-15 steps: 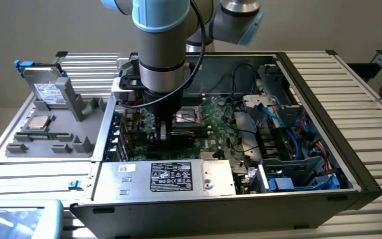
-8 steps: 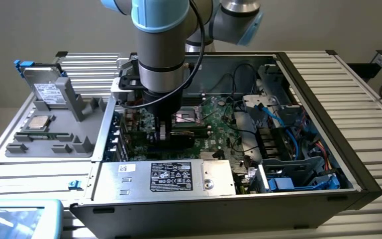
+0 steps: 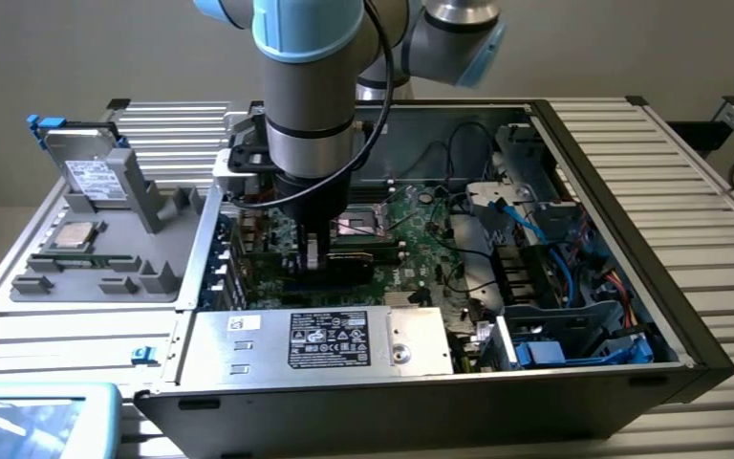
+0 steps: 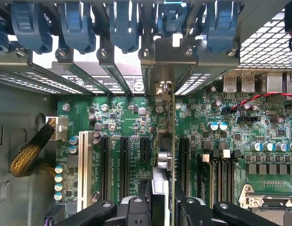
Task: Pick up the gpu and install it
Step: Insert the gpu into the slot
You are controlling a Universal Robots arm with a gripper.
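Green circuit board fills the floor of the open computer case (image 3: 673, 316), and this motherboard (image 4: 131, 136) is the landmark. The gripper (image 4: 163, 200) stands above the motherboard, its jaws clenched on the gpu (image 4: 165, 141), one black finger on each face of the card. The gpu stands upright on its edge over the motherboard, among the expansion slots (image 4: 124, 165), with its metal bracket at the rear wall of the case under the blue latches (image 4: 123, 23). In the exterior view the gripper (image 3: 313, 256) is low inside the case. Beside the case, a silver hard drive (image 3: 91, 172) stands in a grey tray (image 3: 99, 268).
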